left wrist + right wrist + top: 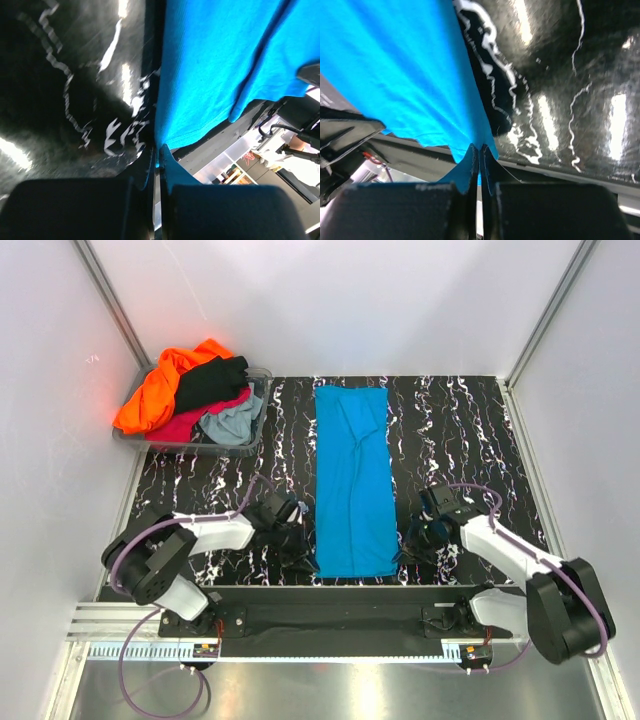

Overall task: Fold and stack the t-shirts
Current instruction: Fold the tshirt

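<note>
Jaws of left gripper (159,150) and right gripper (480,150) clamp the near corners, sensible holds, of a seemingly light, limp turquoise t-shirt (352,485).

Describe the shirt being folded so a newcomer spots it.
On the black marbled table, look at the centre. The turquoise t-shirt lies there as a long flat strip, near corners pinched by left gripper and right gripper; the other shirts are bunched in the bin.
</note>
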You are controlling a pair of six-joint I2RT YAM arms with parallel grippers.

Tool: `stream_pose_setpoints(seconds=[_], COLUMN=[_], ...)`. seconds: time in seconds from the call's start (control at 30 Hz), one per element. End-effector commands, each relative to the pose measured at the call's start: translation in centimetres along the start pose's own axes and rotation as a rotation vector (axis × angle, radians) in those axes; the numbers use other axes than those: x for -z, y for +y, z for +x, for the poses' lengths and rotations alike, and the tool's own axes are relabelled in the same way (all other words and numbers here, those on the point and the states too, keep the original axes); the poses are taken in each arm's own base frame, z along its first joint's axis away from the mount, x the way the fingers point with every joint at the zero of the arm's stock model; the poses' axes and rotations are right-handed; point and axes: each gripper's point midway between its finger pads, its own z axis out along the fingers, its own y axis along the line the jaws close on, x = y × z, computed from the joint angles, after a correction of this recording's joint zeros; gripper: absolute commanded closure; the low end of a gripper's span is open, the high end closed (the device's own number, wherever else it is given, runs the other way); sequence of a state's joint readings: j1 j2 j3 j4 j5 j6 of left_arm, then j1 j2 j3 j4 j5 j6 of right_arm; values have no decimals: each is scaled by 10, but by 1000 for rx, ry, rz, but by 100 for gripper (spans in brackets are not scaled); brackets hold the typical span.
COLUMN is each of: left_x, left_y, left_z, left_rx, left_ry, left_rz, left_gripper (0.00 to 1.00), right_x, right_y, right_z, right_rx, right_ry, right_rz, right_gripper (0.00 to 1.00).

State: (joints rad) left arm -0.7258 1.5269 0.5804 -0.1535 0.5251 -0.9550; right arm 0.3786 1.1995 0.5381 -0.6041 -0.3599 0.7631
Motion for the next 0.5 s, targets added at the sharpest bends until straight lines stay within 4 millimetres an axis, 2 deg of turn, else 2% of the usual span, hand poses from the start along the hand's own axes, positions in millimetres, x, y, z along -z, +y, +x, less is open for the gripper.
stream_pose_setpoints(seconds=[0.0,0.37,0.47], left_x=[3,22,24], left_y=[20,13,9], left_z=[5,23,33], left_rx=[14,-13,-27], left_ry=[-20,-6,22], left_rz=[-60,2,31], left_gripper=[100,100,100], right_x=[9,10,12], right_y=[0,-7,-3], right_z=[8,32,39], right_rx=[-23,-55,-46], right_ry=[1,43,56], right_rz=[-12,-68,-107], right_gripper=[100,100,100])
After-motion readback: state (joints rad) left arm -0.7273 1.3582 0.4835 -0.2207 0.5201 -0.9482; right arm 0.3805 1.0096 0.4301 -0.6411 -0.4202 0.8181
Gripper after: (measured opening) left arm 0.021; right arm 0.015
